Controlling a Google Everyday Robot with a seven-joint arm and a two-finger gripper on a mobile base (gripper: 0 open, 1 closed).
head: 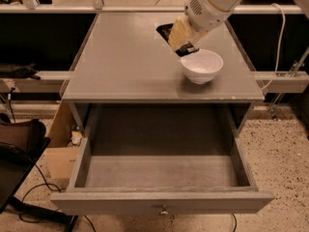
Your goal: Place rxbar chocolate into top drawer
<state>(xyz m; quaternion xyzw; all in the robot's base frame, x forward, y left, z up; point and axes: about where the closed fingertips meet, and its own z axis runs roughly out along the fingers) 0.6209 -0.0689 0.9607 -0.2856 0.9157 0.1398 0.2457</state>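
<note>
Seeing pincer point(186, 41) sitting over back right part of counter point(125, 62), hanging off white arm point(212, 1) coming in from top right corner. Finding pincer together, clamped on chocolate bar. Finding chocolate bar point(165, 30) held tilted in pincer above counter, showing as dark wrapper poking out on left side and again as small dark corner on near side, with middle being hidden by yellowish pincer body. Seeing bar being gripped, not just covered. Spotting white bowl point(202, 65) standing upright on counter just beside pincer, on near right side, close to dark corner of bar; not making out whether touching it. Seeing top drawer point(120, 203) standing pulled wide out below counter front edge, showing grey inside, with small metal knob point(164, 210) sitting at centre of front panel. Placing bar well apart from drawer: bar above back of counter, drawer out in front and lower. Noting cardboard box point(60, 153) sitting on floor at left beside drawer, dark bag point(19, 137) and black cables point(34, 190) lying further left, speckled floor point(285, 163) showing at right.
</note>
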